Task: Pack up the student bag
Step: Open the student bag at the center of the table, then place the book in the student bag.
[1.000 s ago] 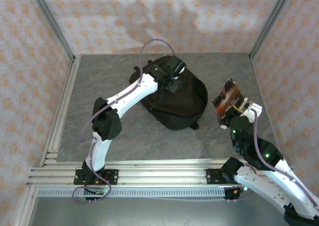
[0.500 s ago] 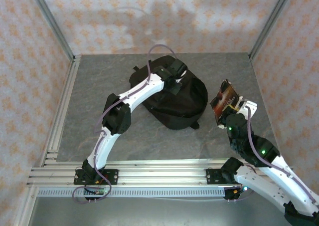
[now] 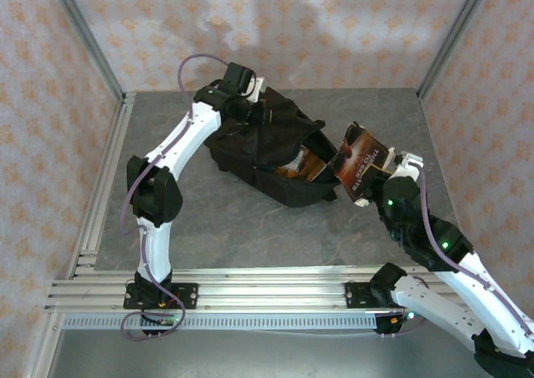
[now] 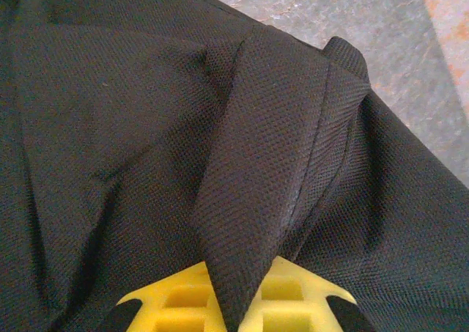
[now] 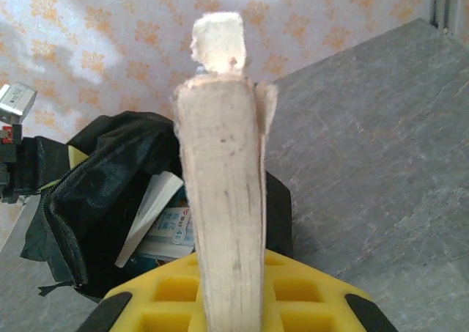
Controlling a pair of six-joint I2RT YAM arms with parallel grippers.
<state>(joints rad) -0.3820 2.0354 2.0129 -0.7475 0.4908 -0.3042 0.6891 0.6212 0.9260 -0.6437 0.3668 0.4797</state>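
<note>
Packing of the student bag roughly at the midpoint, by the look of things; slumped on its side at the far middle of the grey worktop, closer to the far edge than the near one, with its unzipped mouth turned toward the right edge; gripped at a raised fold of black fabric on its far left side by the left gripper, with jaws pressed together on the cloth and the flap hoisted so as to hold the opening wide; already loaded with books, pale page edges and a printed cover showing just inside the zipper; held aloft by the right gripper, pinching hard on its lower edge, a dark-covered paperback, tilted, clear of the worktop and just beside the mouth of the bag on the right, apparently not yet past the rim; viewed edge-on from the right wrist, with worn pages standing upright between the yellow jaws and roughly lined up with the opening beyond; done so far, judging from this: bag opened, first books inside, next book in hand at the mouth; left to do, most likely: sliding this paperback in beside the others, releasing it, lowering the flap and perhaps running the zipper shut; impossible to tell whether anything more awaits packing.
</note>
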